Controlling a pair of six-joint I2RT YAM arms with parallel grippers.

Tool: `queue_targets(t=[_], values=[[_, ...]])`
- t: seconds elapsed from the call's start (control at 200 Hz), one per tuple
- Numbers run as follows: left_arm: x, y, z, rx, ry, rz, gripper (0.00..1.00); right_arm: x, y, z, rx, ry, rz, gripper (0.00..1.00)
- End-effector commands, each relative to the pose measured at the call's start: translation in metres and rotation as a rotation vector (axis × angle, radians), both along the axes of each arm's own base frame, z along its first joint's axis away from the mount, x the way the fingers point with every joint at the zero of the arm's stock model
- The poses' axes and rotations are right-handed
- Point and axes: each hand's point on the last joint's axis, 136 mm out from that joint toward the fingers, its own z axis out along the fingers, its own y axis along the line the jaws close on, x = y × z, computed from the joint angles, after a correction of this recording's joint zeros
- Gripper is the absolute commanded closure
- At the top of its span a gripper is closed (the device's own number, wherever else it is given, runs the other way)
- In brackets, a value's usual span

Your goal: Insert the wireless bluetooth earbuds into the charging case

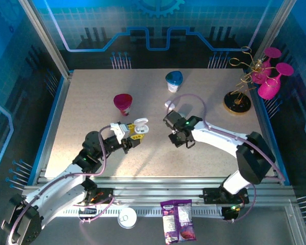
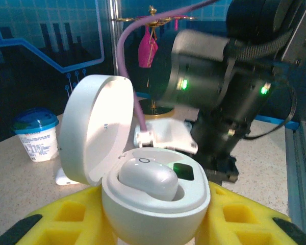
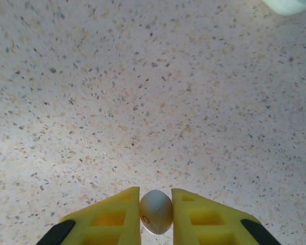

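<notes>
Nearest, along the bottom edge of the top view, on the metal rail: a purple foil snack bag [image 1: 177,220] and a round white plastic lid [image 1: 127,218].

Just above, left of centre on the beige speckled worktop [image 1: 92,102]: left jaws clamped around the base of a white pebble-shaped plastic charging case [image 1: 141,124]. From the left wrist, low in the frame between the yellow fingers [image 2: 66,219]: hinged lid [image 2: 99,127] swung up and open, one small glossy white earbud [image 2: 147,178] already seated, and just right of it an empty well [image 2: 184,171] with a green glow inside.

Right of centre in the top view, near the case but apart from it: right jaws, low over the worktop. From the right wrist, bottom middle of the frame: closed snugly on a second tiny white egg-shaped plastic earbud [image 3: 156,211], pinched across its sides.

Looks very light, rigid and smooth, so probably slippery and quick to twist or squirt out of a two-point pinch. Best held across the widest part with modest force, leaving one end free to enter the empty well. Probably needs turning to match the well's shape before letting go.

Farther up: a small white piece [image 1: 168,104], too small to identify; a magenta plastic cup [image 1: 123,103]; a white tub with a blue lid [image 1: 174,80].

Farthest, upper right: a gold wire stand [image 1: 238,101] carrying magenta glasses [image 1: 270,81].
</notes>
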Motion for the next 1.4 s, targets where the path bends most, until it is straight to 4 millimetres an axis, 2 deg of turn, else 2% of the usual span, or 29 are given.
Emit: queue_targets(t=[0.0,0.46,0.6,0.755,0.976,1.186,1.396], values=[[0.0,-0.004,0.012,-0.021,-0.021,-0.021,0.77,-0.006,0.007,0.013,0.152,0.03,0.0,0.82],[0.012,-0.019,0.002,-0.022,0.025,-0.064,0.77,-0.018,0.016,0.063,0.508,0.065,-0.005,0.82],[0.016,-0.024,0.002,-0.034,0.031,-0.082,0.76,-0.021,0.021,0.084,0.608,0.062,0.02,0.82],[0.016,-0.026,0.001,-0.035,0.041,-0.096,0.76,-0.025,0.031,0.113,0.739,0.056,0.056,0.82],[0.014,-0.027,-0.003,-0.032,0.06,-0.106,0.76,-0.034,0.046,0.143,0.899,0.08,0.117,0.82],[0.013,-0.03,-0.003,-0.032,0.068,-0.129,0.76,-0.046,0.064,0.167,1.048,0.129,0.196,0.82],[0.006,-0.031,-0.002,-0.046,0.038,-0.162,0.76,-0.05,0.085,0.183,1.089,0.109,0.282,0.82]])
